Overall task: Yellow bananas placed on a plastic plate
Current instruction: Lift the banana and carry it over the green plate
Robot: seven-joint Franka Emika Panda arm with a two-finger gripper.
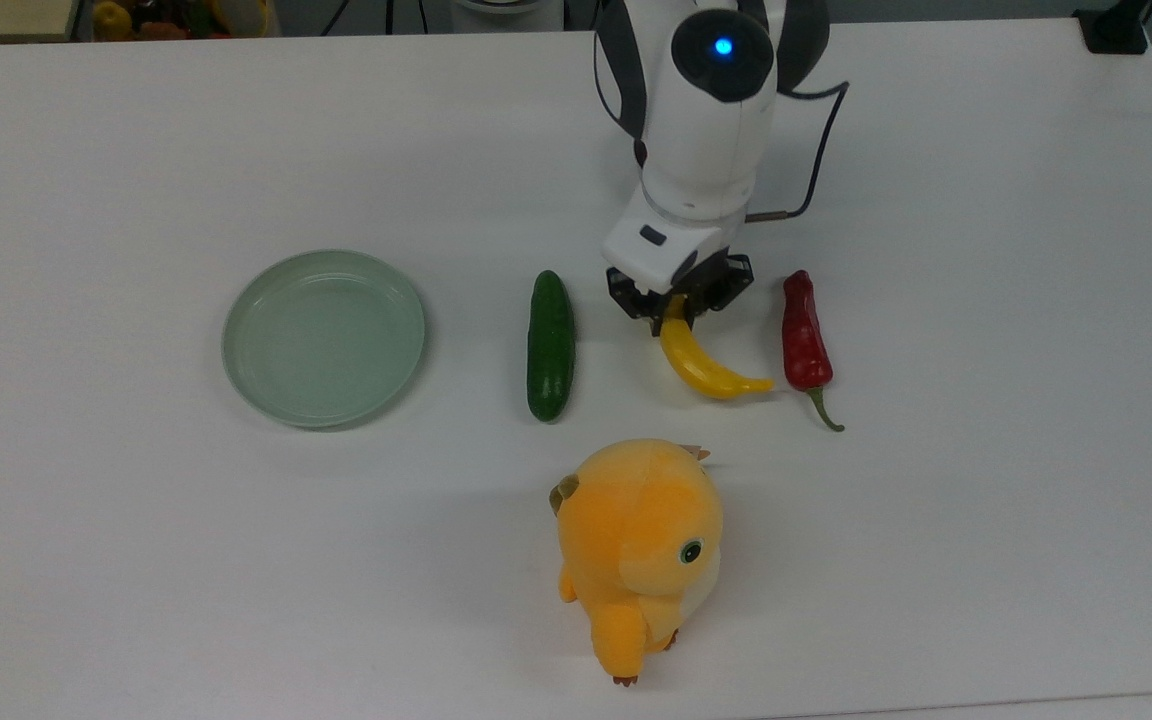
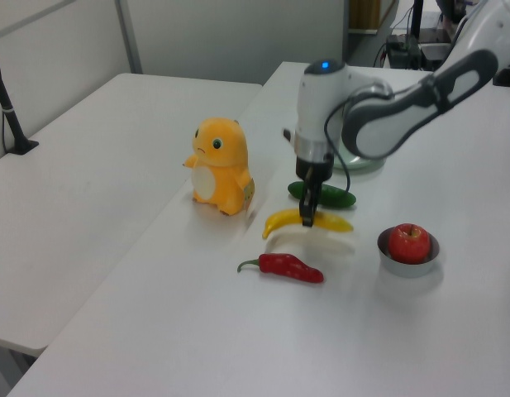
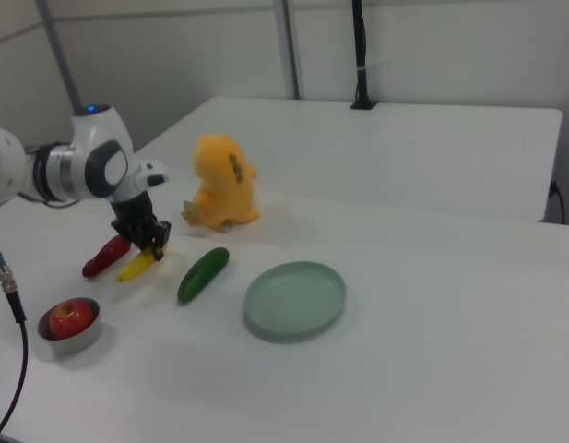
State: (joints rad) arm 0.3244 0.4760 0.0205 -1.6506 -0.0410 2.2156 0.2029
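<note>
Far over on the top view's left, on the white table [image 1: 136,150]: the pale green plate [image 1: 323,340], nothing in it yet. Further right, well apart from the plate, a dark green cucumber [image 1: 549,345] lying lengthwise, and lower down in the top view an orange plush toy [image 1: 641,545], standing. Right of the cucumber, the gripper [image 1: 674,305], pointing down, jaws drawn narrow and pinched on the yellow banana [image 1: 701,365], the fruit's upper stretch hidden beneath the gripper in the top view. Curves away toward the top view's lower right, tip just beside a red chili [image 1: 804,335]. Appears clear of the table in the left view, with a soft shadow underneath, so most likely the lifting step: grasp made, carry to the plate not yet begun. Farther right in the left view, a small metal bowl [image 2: 387,252] with a red apple [image 2: 410,241] inside, off the likely route. Next move, by judgement: travel toward the top view's left, high enough to pass over the cucumber lying straight between banana and plate, then down over the plate's middle and jaws apart. Calls for a steady pace too, a smooth curved fruit in a narrow pinch being liable to pivot or slip, and for keeping the trailing tip off the chili at the start.
</note>
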